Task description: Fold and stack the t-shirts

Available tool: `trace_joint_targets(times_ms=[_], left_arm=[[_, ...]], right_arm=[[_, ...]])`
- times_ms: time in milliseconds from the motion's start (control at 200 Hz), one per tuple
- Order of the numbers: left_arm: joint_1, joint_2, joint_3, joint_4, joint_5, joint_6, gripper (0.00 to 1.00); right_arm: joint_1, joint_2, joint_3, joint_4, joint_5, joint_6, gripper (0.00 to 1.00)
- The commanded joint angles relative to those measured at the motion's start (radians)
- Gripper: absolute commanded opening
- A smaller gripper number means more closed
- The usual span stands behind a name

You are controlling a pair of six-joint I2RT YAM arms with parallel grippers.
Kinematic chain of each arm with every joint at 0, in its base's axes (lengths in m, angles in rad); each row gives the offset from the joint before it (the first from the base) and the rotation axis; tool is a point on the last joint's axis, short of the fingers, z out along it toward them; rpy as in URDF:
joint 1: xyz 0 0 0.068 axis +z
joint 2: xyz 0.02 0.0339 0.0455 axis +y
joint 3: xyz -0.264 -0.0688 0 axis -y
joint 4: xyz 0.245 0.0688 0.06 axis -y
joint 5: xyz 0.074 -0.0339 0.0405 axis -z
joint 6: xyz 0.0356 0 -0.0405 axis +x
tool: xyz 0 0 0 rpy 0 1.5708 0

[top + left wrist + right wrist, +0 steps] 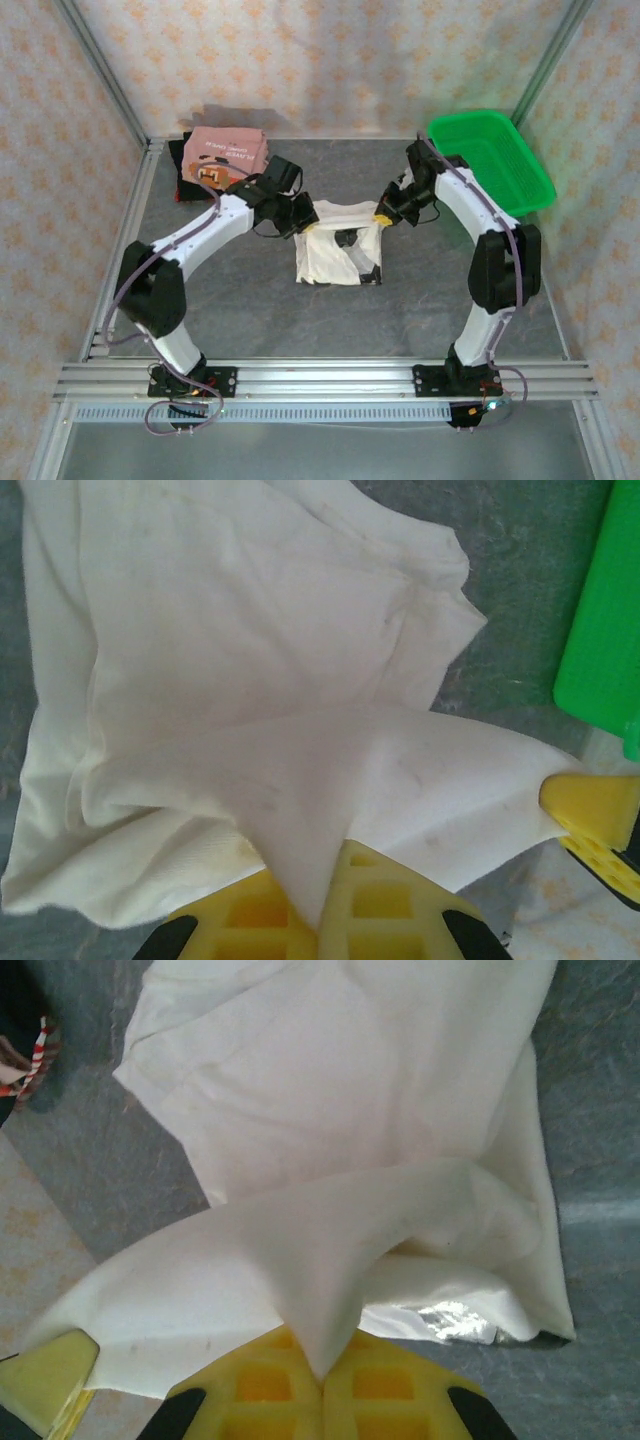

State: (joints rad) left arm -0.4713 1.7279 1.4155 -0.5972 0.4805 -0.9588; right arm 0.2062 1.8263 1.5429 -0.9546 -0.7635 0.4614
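"At the table's (240,300) far left corner, what's stacked?"
"A folded pink t-shirt (228,152) on black ones (186,175). At centre lies the off-white t-shirt (335,262). My left claw (320,905) and right claw (322,1378) are each pinched shut on its far edge, one at either end."
"How will it handle?"
"Light and limp, I'd judge, sagging between grips. Corners hold best. The green basket (492,160) sits far right."
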Motion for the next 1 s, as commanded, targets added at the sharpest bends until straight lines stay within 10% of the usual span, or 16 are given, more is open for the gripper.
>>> trace_joint_targets(times_ms=[0, 320, 475, 625, 816, 996], left_arm=[[0.024, 0.074, 0.059, -0.068, 0.026, 0.079, 0.0], [0.1, 0.272, 0.136, -0.011, 0.024, 0.11, 0.0], [0.113, 0.364, 0.289, 0.002, 0.046, 0.106, 0.52], [0.124, 0.347, 0.48, -0.097, -0.006, 0.14, 0.75], [0.119, 0.199, 0.47, -0.169, -0.082, 0.22, 0.84], [0.095, 0.018, 0.17, -0.112, -0.104, 0.301, 0.84]], right_arm=[[-0.017, 0.068, 0.067, -0.016, 0.015, -0.035, 0.0], [-0.03, 0.291, 0.245, -0.011, 0.027, -0.04, 0.1], [-0.048, 0.373, 0.342, 0.021, 0.041, -0.008, 0.36], [-0.062, 0.316, 0.391, 0.074, 0.041, -0.001, 0.43], [-0.062, 0.119, 0.253, 0.065, 0.093, -0.09, 0.54], [-0.057, -0.077, -0.081, 0.323, -0.105, -0.054, 0.68]])
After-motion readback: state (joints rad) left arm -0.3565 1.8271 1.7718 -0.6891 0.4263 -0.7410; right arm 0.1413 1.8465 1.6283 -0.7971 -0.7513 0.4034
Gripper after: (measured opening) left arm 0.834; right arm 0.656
